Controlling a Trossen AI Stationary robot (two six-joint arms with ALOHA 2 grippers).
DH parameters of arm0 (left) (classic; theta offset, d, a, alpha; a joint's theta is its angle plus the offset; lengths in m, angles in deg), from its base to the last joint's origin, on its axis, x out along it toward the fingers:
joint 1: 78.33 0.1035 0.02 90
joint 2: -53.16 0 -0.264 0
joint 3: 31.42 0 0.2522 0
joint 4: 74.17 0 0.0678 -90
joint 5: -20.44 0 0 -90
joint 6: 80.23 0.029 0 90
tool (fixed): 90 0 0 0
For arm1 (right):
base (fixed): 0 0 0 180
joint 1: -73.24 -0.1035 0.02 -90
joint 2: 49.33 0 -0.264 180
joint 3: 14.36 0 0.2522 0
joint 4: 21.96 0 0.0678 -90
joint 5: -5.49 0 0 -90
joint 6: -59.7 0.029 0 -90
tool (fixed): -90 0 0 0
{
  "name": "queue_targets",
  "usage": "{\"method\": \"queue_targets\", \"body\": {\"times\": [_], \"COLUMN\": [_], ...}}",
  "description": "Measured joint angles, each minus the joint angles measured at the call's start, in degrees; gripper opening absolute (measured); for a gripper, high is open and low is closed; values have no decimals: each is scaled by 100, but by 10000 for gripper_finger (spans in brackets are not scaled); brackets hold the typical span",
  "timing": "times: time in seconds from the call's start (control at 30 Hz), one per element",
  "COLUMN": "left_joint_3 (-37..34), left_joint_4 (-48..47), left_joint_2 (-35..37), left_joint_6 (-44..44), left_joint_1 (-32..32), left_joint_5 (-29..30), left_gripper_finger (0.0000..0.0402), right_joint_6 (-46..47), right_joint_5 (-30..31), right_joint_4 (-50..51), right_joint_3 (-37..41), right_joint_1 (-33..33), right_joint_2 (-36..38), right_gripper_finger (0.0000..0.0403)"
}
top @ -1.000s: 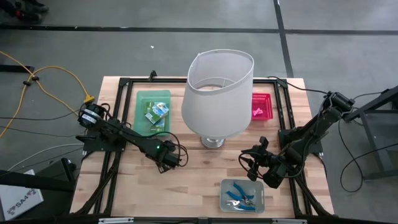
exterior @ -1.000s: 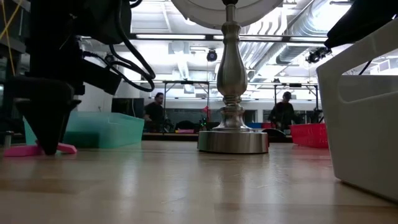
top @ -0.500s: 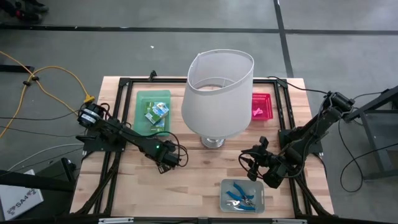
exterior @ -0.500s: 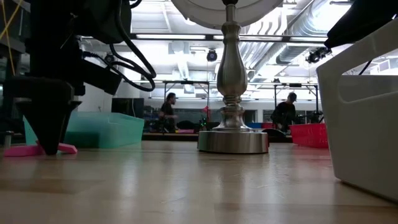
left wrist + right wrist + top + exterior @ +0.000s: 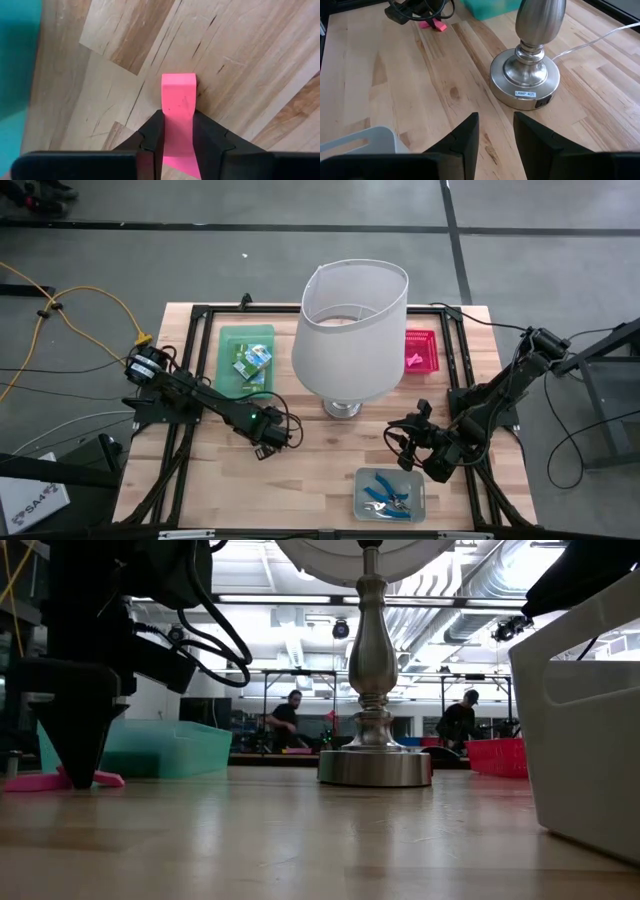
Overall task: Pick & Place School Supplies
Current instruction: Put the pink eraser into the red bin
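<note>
Nothing on the table has shifted since a second ago; only a person (image 5: pixel 288 720) in the room behind has walked farther right, while the left gripper's fingers have drawn in around the eraser.

High view: the left gripper (image 5: pixel 268 442) is low over the wood, in front of the green tray (image 5: pixel 227 375) that holds small printed boxes (image 5: pixel 252 361). The right gripper (image 5: pixel 405 442) hovers near the lamp (image 5: pixel 349 330), behind the clear tray (image 5: pixel 420 504) with the blue pliers (image 5: pixel 385 490). The red tray (image 5: pixel 428 364) holds a pink item (image 5: pixel 411 358).

Low view: the left gripper (image 5: pixel 78 775) stands on the table with the pink eraser (image 5: pixel 100 779) lying flat at its tips.

Left wrist view: both fingers (image 5: pixel 152 140) press the eraser (image 5: pixel 178 102) from either side; it still rests on the wood, its far end sticking out past the tips.

Right wrist view: the right gripper (image 5: pixel 496 131) is spread with nothing between its fingers, facing the lamp base (image 5: pixel 525 82); the eraser (image 5: pixel 432 25) and left gripper (image 5: pixel 412 11) show beyond.
</note>
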Motion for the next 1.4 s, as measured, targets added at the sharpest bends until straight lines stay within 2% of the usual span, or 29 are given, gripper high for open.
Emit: {"method": "queue_targets", "body": {"times": [0.47, 0.97, 1.17, 1.4], "left_joint_3": [193, 803, 1076, 1209], "left_joint_4": [-16, 222, 695, 1790], "left_joint_2": [54, 76, 76, 76], "left_joint_6": [192, 413, 688, 1284], "left_joint_1": [-20, -163, -380, -502], "left_joint_5": [20, 18, 112, 197], "left_gripper_finger": [73, 72, 72, 72], "right_joint_6": [0, -103, -863, -1575], "right_joint_5": [0, -44, -230, -730], "right_joint_4": [0, -148, -981, -1997], "right_joint_3": [0, 0, 0, 0], "right_joint_1": [-1, -1, 1, 1], "right_joint_2": [0, 0, 0, -22], "right_gripper_finger": [113, 113, 113, 113]}}
